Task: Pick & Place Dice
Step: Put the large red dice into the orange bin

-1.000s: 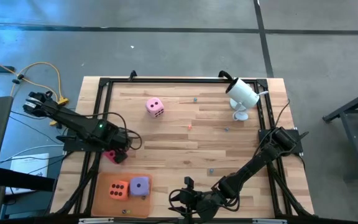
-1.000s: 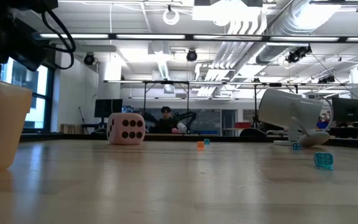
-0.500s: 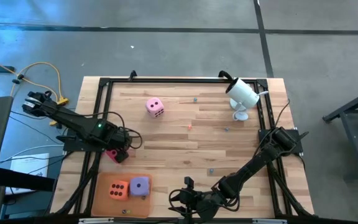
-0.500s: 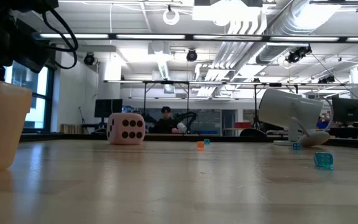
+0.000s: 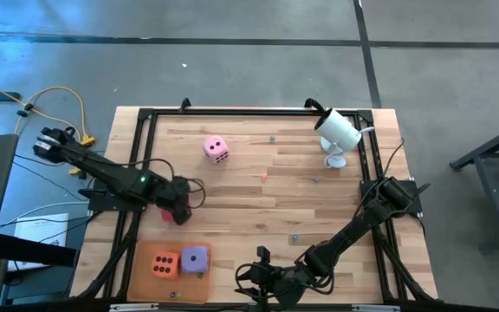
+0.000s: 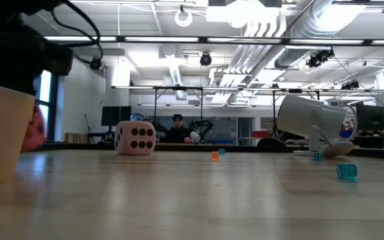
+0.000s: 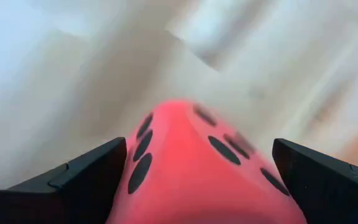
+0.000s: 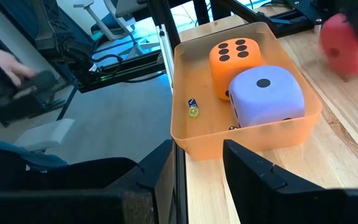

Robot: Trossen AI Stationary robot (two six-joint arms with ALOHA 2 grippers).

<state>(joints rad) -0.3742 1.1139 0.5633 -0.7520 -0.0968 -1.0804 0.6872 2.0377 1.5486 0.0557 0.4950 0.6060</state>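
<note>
High view gives the count: about halfway, judging by how things lie. Two dice already in the orange tray (image 5: 145, 286) at the near left corner of the worktop (image 5: 267, 204): the orange die (image 5: 165, 264) and the purple die (image 5: 196, 259), side by side and touching or nearly so. Two not yet in: the magenta die (image 5: 178, 213) between the open fingers of the left end effector (image 5: 181, 211) just beyond the tray, and the light pink die (image 5: 216, 149) sitting alone well toward the far side, untouched.

Left end effector spread wide around the magenta die, one dark finger on each side in the left wrist view, not clasping it; whether the die is clear of the wood cannot be told. Right end effector (image 5: 262, 282) parked at the near edge, just right of the tray, fingers part-way apart with nothing between them.

Dice all alike in kind: soft-looking cubes with rounded corners and dark pips. Orange one showing six on its top face in the right wrist view, purple one a single pip, pink one six facing the low camera.
</note>
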